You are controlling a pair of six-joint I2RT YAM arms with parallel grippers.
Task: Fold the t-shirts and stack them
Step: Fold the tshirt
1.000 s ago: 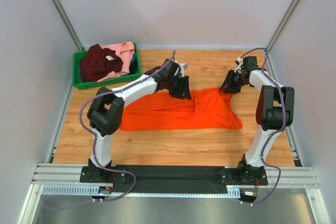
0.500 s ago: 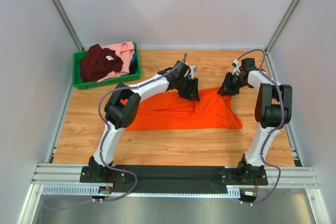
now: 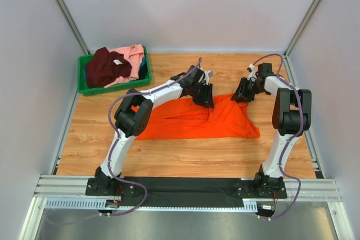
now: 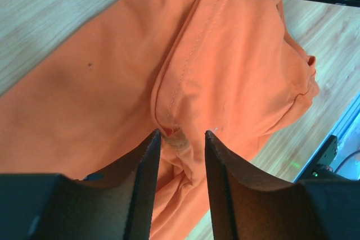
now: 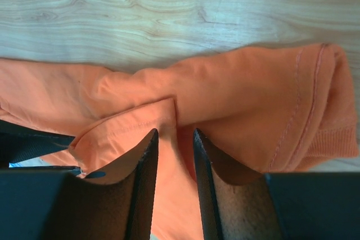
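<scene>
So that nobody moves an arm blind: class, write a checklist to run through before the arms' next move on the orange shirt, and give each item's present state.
1. Right gripper holds the orange shirt: not ok, narrow jaws still open astride a fold.
2. Left gripper closed on cloth: not ok, jaws open astride a seamed fold.
3. Orange shirt lying flat: not ok, bunched and creased.
4. Maroon shirt and pink shirt out of the way: ok, both in the bin.
5. Grippers apart from each other: ok in the top view.
</scene>
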